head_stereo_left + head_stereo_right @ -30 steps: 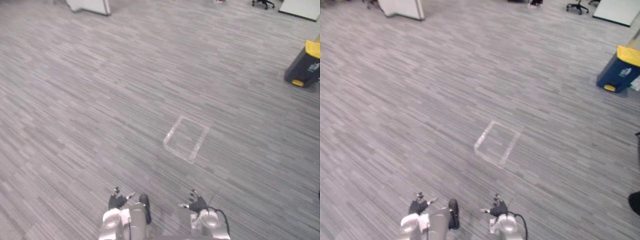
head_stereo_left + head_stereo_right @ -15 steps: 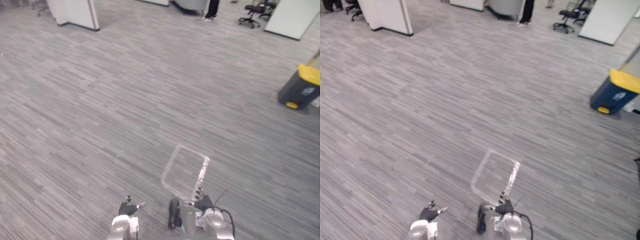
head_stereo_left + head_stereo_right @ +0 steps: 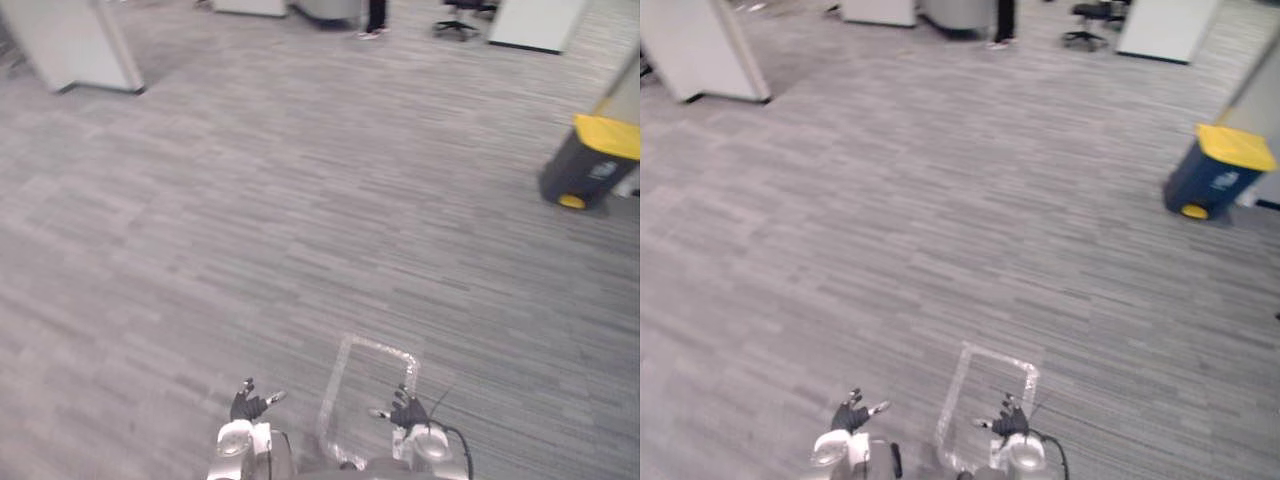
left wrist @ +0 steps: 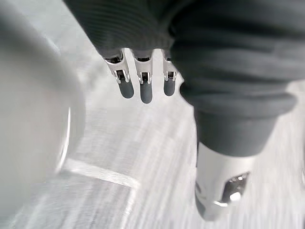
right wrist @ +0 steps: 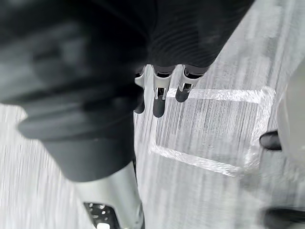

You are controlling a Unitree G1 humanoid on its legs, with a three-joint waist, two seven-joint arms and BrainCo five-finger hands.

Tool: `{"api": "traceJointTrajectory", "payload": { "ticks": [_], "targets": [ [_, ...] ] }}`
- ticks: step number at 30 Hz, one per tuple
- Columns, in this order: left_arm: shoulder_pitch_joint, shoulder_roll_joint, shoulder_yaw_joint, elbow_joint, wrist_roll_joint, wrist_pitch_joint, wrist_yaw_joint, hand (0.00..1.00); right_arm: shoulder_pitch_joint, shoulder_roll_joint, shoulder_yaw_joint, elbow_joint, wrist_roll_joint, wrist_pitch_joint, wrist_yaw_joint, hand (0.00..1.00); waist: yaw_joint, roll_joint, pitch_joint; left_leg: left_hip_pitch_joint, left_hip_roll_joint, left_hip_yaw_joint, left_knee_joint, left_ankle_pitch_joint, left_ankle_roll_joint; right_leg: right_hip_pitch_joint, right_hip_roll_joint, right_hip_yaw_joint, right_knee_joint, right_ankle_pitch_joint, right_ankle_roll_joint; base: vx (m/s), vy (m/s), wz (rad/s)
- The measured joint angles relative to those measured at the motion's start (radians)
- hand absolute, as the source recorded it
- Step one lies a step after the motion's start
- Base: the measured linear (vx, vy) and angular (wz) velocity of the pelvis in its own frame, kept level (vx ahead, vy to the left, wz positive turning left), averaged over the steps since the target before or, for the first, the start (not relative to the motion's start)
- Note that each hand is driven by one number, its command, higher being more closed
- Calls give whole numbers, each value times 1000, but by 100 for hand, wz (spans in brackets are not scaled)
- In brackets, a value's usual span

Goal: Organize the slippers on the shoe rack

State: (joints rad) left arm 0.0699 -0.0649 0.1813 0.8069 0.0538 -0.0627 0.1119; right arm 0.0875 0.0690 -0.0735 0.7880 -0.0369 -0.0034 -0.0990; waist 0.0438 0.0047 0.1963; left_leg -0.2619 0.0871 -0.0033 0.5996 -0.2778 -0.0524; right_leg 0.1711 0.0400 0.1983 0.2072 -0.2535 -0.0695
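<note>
Though empty, left hand [image 3: 247, 405] and right hand [image 3: 405, 411] by the taped square [image 3: 368, 400], fingers [image 4: 146, 90] straight.

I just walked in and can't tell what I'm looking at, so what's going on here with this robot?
Nothing is being handled right now. The robot stands on a grey carpet floor with its left robot hand and right robot hand both open and empty, held low in front. A taped rectangle lies on the carpet just ahead, between the two hands. Off to the right sits a dark bin with a yellow lid. A person's legs and an office chair are at the far end.
</note>
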Motion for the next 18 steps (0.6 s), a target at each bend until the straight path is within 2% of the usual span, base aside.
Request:
{"api": "traceJointTrajectory", "payload": {
  "ticks": [1, 2, 3, 4, 5, 6, 7, 8, 9, 10, 11, 12, 13, 14, 15, 16, 17, 18],
  "targets": [
    [1, -1, -1, 0, -1, -1, 1, 0, 2, -1, -1, 1, 0, 0, -1, 0, 0, 1, -1, 0, -13, -27, -45, 9, -7, 5, -5, 16, 2, -7, 6, 428, 371, -157],
    [11, -1, -6, 7, -11, -1, 0, 0, 15, -9, 0, 16, -2, -2, -1, 0, 5, 25, -23, 2, -16, -112, -142, 79, -50, 5, 6, 88, 29, -62, 37, 455, 413, -153],
    [15, 14, -1, 10, -16, 1, 5, 0, 14, -9, 9, 28, -2, 2, 0, 0, 8, 17, -46, 14, -33, -82, -99, 88, -31, 4, -9, 141, 81, -100, 55, 552, 480, -147],
    [19, 21, 0, 10, -16, 2, 7, 0, 16, -9, 20, 30, -3, 3, 4, 0, 8, 6, -53, 21, -36, -57, -100, 75, -22, 4, -21, 150, 100, -102, 59, 478, 375, -114],
    [26, 27, -1, 9, -16, 1, 14, 0, 31, -4, 38, 29, -3, 1, 3, 0, 3, -27, -72, 55, -40, 3, -100, 49, -2, -31, -41, 167, 173, -99, 68, 414, 309, -98],
    [29, 35, -3, 9, -17, 1, 14, 0, 42, -3, 47, 29, -3, 1, 3, 0, 5, -43, -83, 84, -40, 50, -98, 23, 15, -55, -53, 159, 232, -90, 85, 386, 295, -101],
    [30, 37, -3, 10, -17, 2, 15, 0, 42, -3, 47, 29, -3, 1, 3, 0, 5, -48, -85, 98, -38, 70, -99, 14, 22, -63, -58, 150, 263, -85, 98, 348, 266, -100],
    [30, 37, -5, 12, -18, 3, 15, 0, 42, -3, 45, 29, -3, -1, 1, 0, 4, -52, -86, 141, -32, 120, -115, -2, 38, -104, -79, 91, 344, -67, 141, 311, 237, -118],
    [31, 35, -6, 19, -18, 3, 15, 0, 39, -3, 44, 30, -3, -3, 2, 0, 6, -51, -85, 198, -31, 176, -168, -6, 44, -163, -125, -37, 426, -71, 172, 285, 229, -124],
    [30, 35, -8, 26, -18, 4, 15, 0, 37, -3, 41, 30, -3, -6, 2, 0, 5, -49, -84, 221, -30, 197, -193, -6, 45, -183, -147, -104, 448, -74, 169, 271, 228, -127],
    [28, 39, -23, 45, -19, 3, 15, 0, 17, -12, 38, 40, -4, -9, 2, 0, 3, -37, -81, 280, -18, 247, -245, -3, 47, -213, -185, -272, 463, -93, 139, 212, 157, -109],
    [19, 44, -31, 74, -19, 4, 15, 0, 3, -11, 40, 68, -5, -11, 3, 0, -2, -23, -76, 330, -2, 278, -288, -2, 47, -219, -183, -387, 425, -106, 114, 203, 127, -101],
    [18, 47, -36, 84, -20, 4, 15, 0, -4, -11, 42, 80, -5, -12, 3, 0, -5, -17, -80, 343, 7, 292, -303, -2, 46, -225, -171, -414, 397, -108, 109, 203, 56, -82],
    [13, 52, -55, 103, -20, 4, 14, 0, -21, -12, 43, 100, -7, -12, 3, 0, -9, -4, -82, 369, 28, 322, -336, -1, 44, -252, -132, -455, 327, -105, 97, 269, 36, -68],
    [-2, 54, -65, 123, -19, 4, 14, 0, -33, -14, 43, 105, -8, -13, 3, 0, -11, 7, -75, 391, 40, 347, -365, 4, 35, -293, -104, -478, 279, -86, 70, 290, 14, -66],
    [-7, 54, -67, 133, -19, 5, 14, 0, -40, -16, 43, 106, -9, -13, 3, 0, -11, 12, -72, 404, 46, 357, -379, 7, 31, -315, -93, -491, 265, -71, 60, 269, -35, -64],
    [-17, 58, -79, 150, -19, 6, 13, 0, -54, -24, 44, 108, -10, -14, 4, 0, -13, 23, -63, 430, 58, 385, -405, 10, 25, -360, -85, -563, 227, -18, 33, 217, -47, -56],
    [-19, 65, -85, 161, -19, 6, 13, 0, -59, -29, 45, 112, -12, -14, 4, 0, -13, 22, -61, 449, 56, 402, -416, 12, 22, -377, -87, -613, 171, 38, 13, 355, -84, -71]
  ]
}}
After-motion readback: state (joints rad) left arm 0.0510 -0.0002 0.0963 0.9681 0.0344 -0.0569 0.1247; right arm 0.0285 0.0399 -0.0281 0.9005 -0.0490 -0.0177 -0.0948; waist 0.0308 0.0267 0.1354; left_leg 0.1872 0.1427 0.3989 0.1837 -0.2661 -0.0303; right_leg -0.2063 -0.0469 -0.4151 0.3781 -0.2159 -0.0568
